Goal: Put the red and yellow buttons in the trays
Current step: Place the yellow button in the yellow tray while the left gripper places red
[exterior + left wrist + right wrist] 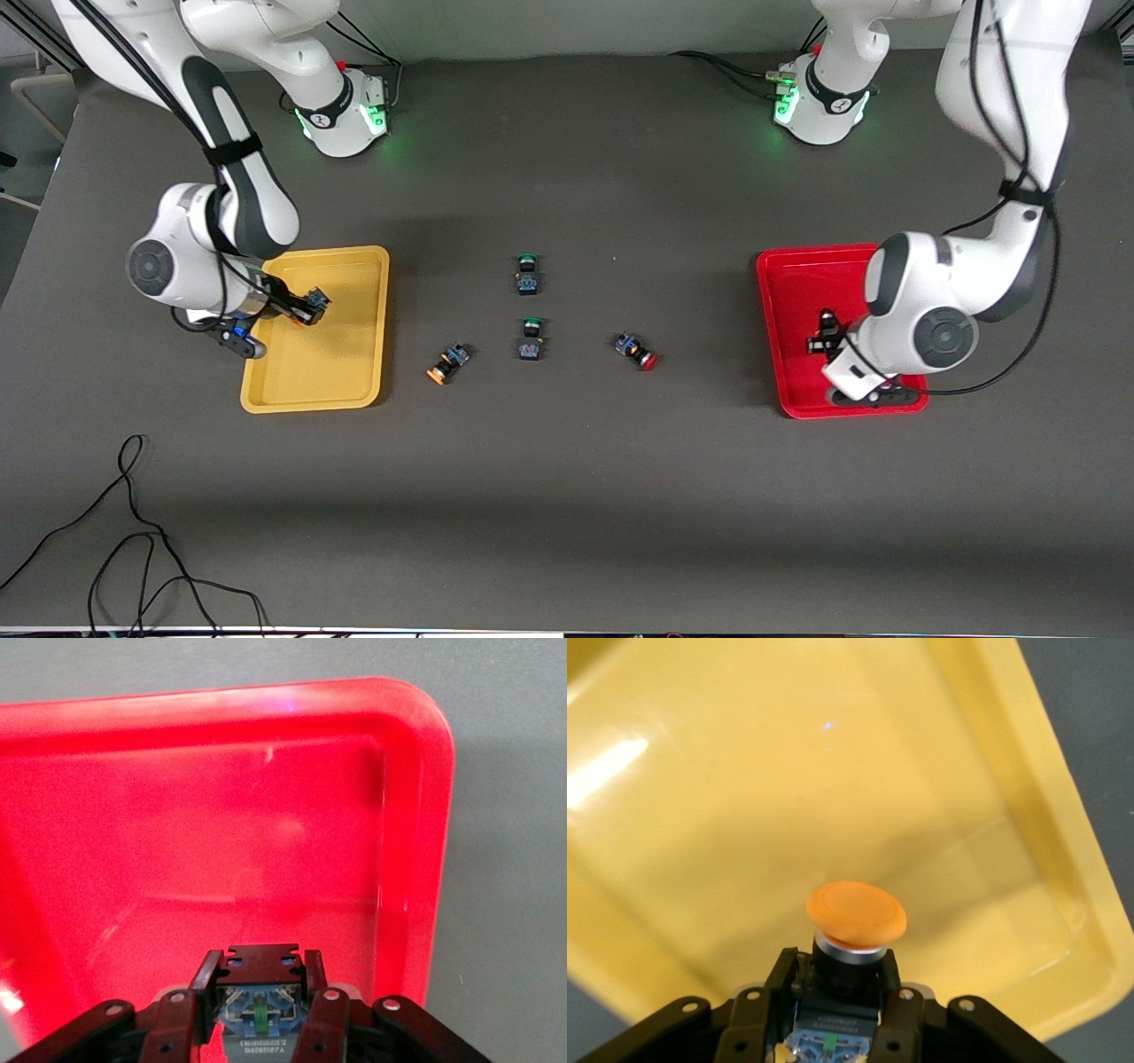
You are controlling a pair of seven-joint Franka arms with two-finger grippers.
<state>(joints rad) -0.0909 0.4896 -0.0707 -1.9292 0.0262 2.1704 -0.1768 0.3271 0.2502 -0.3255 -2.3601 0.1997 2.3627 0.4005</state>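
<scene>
Both hands hold buttons over their trays.

The right hand point(840, 1014) is clamped on an orange-capped button point(856, 914) over the yellow tray point(354, 266) — the left hand point(262, 1014) grips a blue-bodied button point(261, 1014) over the red tray point(788, 292). An orange button point(447, 363) and a red button point(636, 351) lie on the surface between the trays.

High front overview (wrist views close over trays point(372, 266))
</scene>
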